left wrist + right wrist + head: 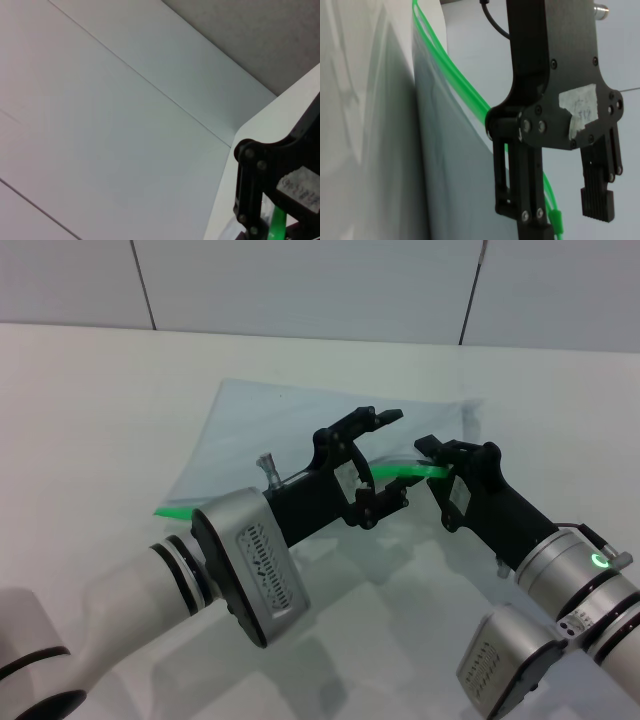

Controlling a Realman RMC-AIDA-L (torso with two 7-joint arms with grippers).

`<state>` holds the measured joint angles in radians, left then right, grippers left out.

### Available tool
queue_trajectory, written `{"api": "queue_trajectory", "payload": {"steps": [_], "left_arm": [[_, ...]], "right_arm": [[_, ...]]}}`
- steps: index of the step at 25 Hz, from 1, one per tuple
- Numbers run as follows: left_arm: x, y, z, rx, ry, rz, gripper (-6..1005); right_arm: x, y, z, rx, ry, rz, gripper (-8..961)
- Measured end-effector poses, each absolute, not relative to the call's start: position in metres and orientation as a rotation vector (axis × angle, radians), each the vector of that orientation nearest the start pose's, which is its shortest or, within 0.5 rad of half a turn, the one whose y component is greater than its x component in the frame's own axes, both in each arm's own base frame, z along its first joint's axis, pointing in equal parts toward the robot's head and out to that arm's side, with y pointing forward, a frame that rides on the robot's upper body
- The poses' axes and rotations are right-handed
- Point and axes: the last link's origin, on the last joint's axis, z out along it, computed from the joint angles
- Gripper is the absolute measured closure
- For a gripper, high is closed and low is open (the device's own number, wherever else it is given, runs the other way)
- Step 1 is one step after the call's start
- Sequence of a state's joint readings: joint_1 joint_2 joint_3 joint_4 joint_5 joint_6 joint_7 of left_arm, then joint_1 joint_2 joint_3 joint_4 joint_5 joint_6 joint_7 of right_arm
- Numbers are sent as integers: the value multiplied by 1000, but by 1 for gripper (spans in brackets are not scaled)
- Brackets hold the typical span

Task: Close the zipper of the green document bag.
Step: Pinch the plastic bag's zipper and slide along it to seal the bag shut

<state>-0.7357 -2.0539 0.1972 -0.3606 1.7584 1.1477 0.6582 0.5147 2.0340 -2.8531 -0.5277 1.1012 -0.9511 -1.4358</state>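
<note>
The green document bag point(300, 420) lies flat on the white table point(90, 410), its zipper point(400, 471) edge lifted between both arms. The left end effector point(392, 457), fingers apart, straddles the strip; the right end effector point(432, 462) is clamped on the strip's end.

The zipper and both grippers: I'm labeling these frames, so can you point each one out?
zipper point(405, 470): head view, green strip between the grippers.
left gripper point(392, 458): head view, midway between its spread fingertips.
right gripper point(432, 458): head view, at its fingertips by the strip.
</note>
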Motion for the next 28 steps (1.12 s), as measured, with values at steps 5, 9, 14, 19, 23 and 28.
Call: {"api": "queue_trajectory", "payload": {"steps": [5, 9, 14, 19, 23, 28], "left_arm": [[-210, 328, -117, -2127, 637, -416, 313], [-210, 327, -118, -2122, 658, -408, 409], [-208, 324, -120, -2112, 690, -396, 542], [-208, 324, -120, -2105, 708, -387, 626], [-208, 324, -120, -2104, 712, -386, 686], [-208, 324, -121, -2105, 714, -386, 737]], "right_arm": [[239, 314, -115, -1838, -963, -120, 869], [239, 314, -115, -1840, -964, -121, 867], [239, 314, -115, -1840, -965, -122, 864], [238, 315, -115, -1841, -967, -121, 861], [238, 315, -116, -1841, -968, -121, 859], [238, 315, -116, -1841, -968, -121, 856]]}}
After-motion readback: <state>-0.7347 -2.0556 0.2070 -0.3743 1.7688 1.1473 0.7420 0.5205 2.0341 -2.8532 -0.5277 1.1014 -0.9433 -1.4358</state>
